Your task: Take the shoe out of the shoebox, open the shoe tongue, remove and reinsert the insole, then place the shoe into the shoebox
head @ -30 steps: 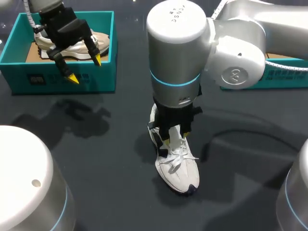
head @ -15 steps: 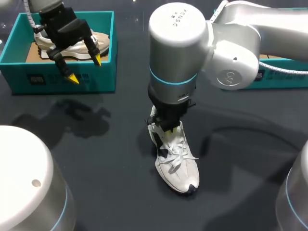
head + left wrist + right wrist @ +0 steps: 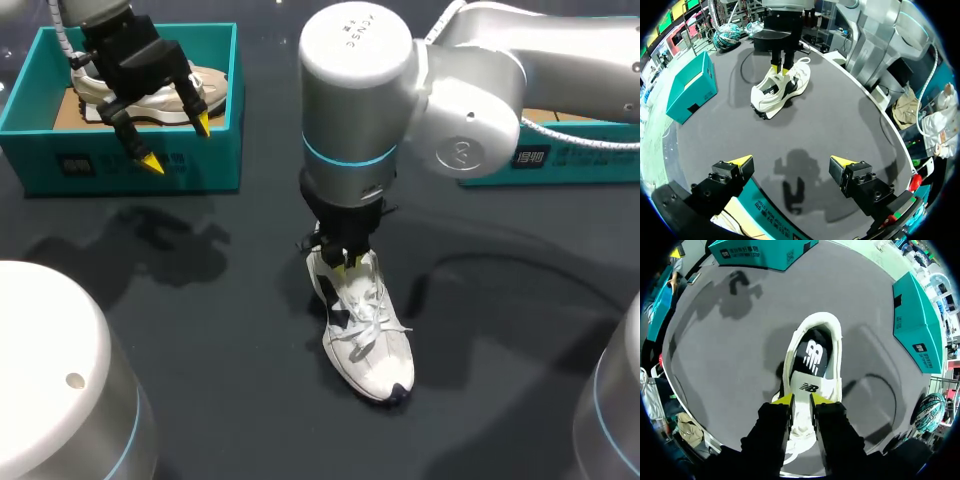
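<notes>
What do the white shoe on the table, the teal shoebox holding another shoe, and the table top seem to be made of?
The shoe: probably matte textile upper, woven laces, dark side panels; exact fabric unclear. The shoebox: likely cardboard, teal outside and on the inner walls, plain brown at the bottom. The table: dark, smooth, matte-looking, takes soft shadows; material unclear.

The light falls from overhead, even and fairly bright. The dark desk (image 3: 230,350) soaks it up, so the white shoe (image 3: 365,335) stands out strongly against it. Shadows are soft-edged. My left claw (image 3: 177,143) throws a blotchy shadow on the desk well to the left of the shoe, and in the left wrist view that shadow lies between the claw and the shoe. My right arm (image 3: 440,120) casts a curved band just right of the shoe. Pale glare sits on the arm's silver housing above the shoe.
</notes>
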Robot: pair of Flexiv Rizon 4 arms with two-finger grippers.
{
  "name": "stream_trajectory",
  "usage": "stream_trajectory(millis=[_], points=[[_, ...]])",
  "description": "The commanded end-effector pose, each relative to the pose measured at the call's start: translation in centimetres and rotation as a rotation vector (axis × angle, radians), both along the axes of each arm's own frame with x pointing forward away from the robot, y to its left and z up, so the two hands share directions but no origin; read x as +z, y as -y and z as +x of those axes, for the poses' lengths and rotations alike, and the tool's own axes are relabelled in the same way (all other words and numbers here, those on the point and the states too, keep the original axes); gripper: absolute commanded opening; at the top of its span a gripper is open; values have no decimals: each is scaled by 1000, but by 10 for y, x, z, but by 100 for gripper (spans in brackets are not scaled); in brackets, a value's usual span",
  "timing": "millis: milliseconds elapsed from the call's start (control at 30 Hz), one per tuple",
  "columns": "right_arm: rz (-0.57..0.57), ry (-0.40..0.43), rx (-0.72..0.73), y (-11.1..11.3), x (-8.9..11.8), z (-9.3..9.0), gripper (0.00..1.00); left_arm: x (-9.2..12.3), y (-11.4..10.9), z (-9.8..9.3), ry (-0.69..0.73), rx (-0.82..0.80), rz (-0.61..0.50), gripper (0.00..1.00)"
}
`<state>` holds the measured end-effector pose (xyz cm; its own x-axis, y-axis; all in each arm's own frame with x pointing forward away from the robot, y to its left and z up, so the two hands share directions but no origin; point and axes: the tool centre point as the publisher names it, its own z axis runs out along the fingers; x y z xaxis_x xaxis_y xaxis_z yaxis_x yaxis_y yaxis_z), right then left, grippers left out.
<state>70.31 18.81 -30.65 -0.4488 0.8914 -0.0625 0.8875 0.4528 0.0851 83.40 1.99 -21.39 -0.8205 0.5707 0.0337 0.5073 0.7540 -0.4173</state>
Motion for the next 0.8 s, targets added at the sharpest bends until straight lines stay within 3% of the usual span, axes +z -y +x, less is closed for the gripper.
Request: stream_trajectory(millis=[33, 200, 367, 567, 667, 800], points=[[-16, -5, 0, -1, -6, 4, 23, 0, -1, 0, 1, -1, 2, 100], [12, -29, 31, 3, -32, 22, 22, 0, -1, 0, 1, -1, 2, 100], [30, -52, 50, 4, -39, 29, 22, 0, -1, 0, 1, -1, 2, 100], [-25, 19, 103, 2, 5, 20, 22, 0, -1, 0, 1, -1, 2, 100], [-61, 56, 224, -3, 29, 17, 25, 0, -1, 0, 1, -1, 2, 100], [-68, 61, 512, -7, 48, 17, 29, 0, -1, 0, 1, -1, 2, 100]])
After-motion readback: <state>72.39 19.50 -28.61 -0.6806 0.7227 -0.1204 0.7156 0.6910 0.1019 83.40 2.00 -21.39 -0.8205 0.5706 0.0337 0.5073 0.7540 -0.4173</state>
